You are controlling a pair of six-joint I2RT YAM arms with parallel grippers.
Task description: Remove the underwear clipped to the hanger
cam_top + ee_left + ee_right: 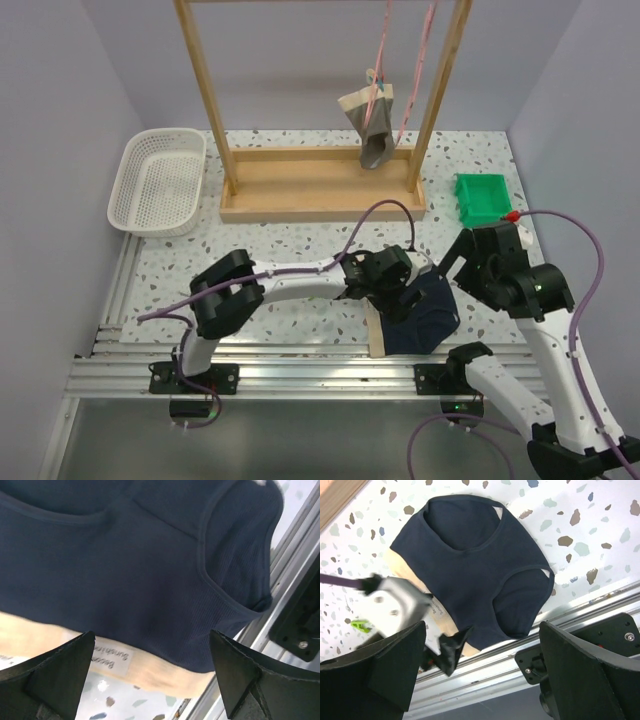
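Navy briefs (432,318): lie flat on the table (280,245) at 5 o'clock in the top view, next to the metal rails at the near edge. They are not on the hanger.
Navy briefs, waistband (30,635): tan, on the 7 o'clock side of the cloth, with a white printed label (112,660).
Grey briefs (375,130): hang from the pink hanger (383,60) at 12 to 1 o'clock, inside the wooden rack (320,185), with the beige waistband uppermost.
Left gripper (151,635): jaws spread wide and nothing between them. It is poised over the waistband side of the navy briefs, and whether it touches the cloth cannot be told.
Right gripper (481,645): jaws spread wide and holding nothing. It sits above the navy briefs on their 2 o'clock side, clear of the cloth.
Green clip (361,625): lies loose on the table well apart from the tan waistband.
White basket (130,165): at 10 o'clock, well apart from both pairs.
Green bin (480,200): at 2 o'clock, beside the right foot of the rack.
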